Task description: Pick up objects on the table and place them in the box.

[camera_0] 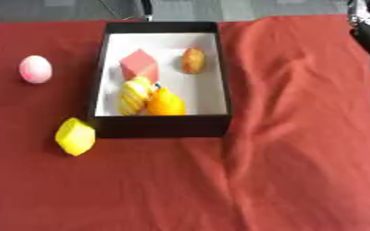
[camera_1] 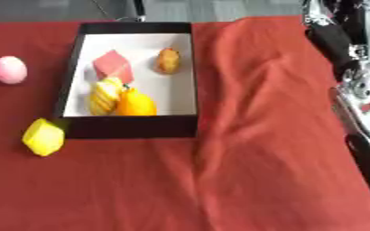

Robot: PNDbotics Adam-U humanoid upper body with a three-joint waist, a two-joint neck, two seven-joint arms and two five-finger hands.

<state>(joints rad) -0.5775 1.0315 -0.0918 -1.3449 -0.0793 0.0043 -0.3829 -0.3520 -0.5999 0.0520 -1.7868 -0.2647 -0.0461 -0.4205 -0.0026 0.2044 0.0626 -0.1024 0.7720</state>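
A black box [camera_0: 163, 126] with a white floor stands on the red cloth at the back middle. Inside it lie a red cube [camera_0: 139, 64], a brown oval piece [camera_0: 192, 60], a yellow-and-white striped piece [camera_0: 133, 95] and an orange-yellow piece [camera_0: 166, 103]. Outside the box, a pink egg-shaped ball [camera_0: 35, 69] rests to its left. A yellow block [camera_0: 75, 136] lies by the box's near left corner. Only the black and silver right arm [camera_1: 358, 85] shows, along the right edge; its hand is visible. The left arm is out of view.
The red cloth [camera_0: 298, 135] covers the whole table, with raised folds running right of the box. A grey floor and a dark stand foot [camera_0: 146, 11] show beyond the far edge.
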